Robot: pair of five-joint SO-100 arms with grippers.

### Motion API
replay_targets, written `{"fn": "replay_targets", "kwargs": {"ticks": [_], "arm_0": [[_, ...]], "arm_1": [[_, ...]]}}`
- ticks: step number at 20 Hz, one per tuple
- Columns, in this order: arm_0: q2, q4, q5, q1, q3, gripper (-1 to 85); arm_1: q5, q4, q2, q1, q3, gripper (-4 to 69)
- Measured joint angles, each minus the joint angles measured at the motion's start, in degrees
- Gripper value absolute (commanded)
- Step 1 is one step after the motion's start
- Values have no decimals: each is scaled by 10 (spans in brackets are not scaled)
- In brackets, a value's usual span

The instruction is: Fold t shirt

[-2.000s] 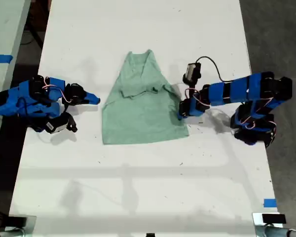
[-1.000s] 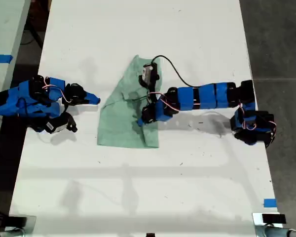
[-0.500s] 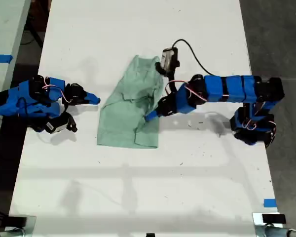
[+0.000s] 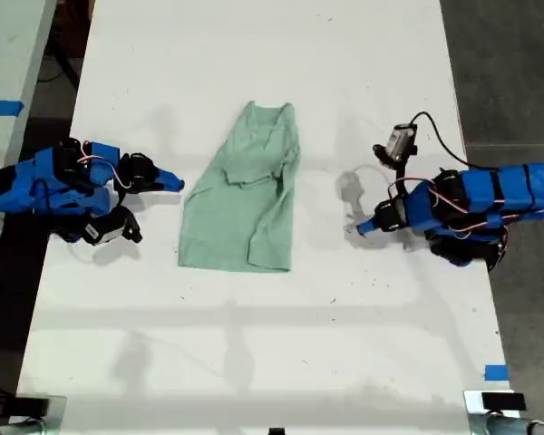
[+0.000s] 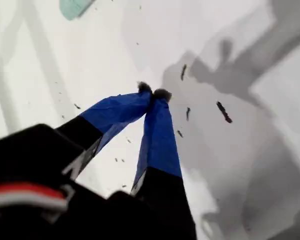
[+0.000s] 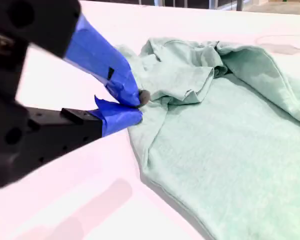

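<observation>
Both grippers are closed and empty: my first gripper (image 4: 363, 227) at the exterior view's right, my second gripper (image 4: 174, 184) at its left. Between them the t shirt (image 4: 245, 195) lies on the white table (image 4: 272, 362), one side folded over.

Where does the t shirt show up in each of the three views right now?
Exterior view: the t shirt lies mid-table, between the two arms.
First wrist view: only a mint corner at the picture's edge, far from my first gripper.
Second wrist view: it fills the picture beside my second gripper.
Shared landmark: the white table.
</observation>
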Motion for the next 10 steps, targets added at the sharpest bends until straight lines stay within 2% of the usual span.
{"fn": "replay_targets", "kwargs": {"ticks": [1,4,5,6,7,8,10], "arm_0": [[0,0,0,0,0,-2],[0,0,0,0,0,-2],[0,0,0,0,0,-2],[0,0,0,0,0,-2],[0,0,0,0,0,-1],[0,0,0,0,0,8],[0,0,0,0,0,45]], "arm_1": [[-11,10,55,1,37,9],[-47,95,218,52,83,9],[-54,98,223,58,91,12],[-59,98,232,69,98,37],[-61,106,235,91,98,127],[-62,116,236,112,99,150],[-75,122,236,126,99,147]]}}
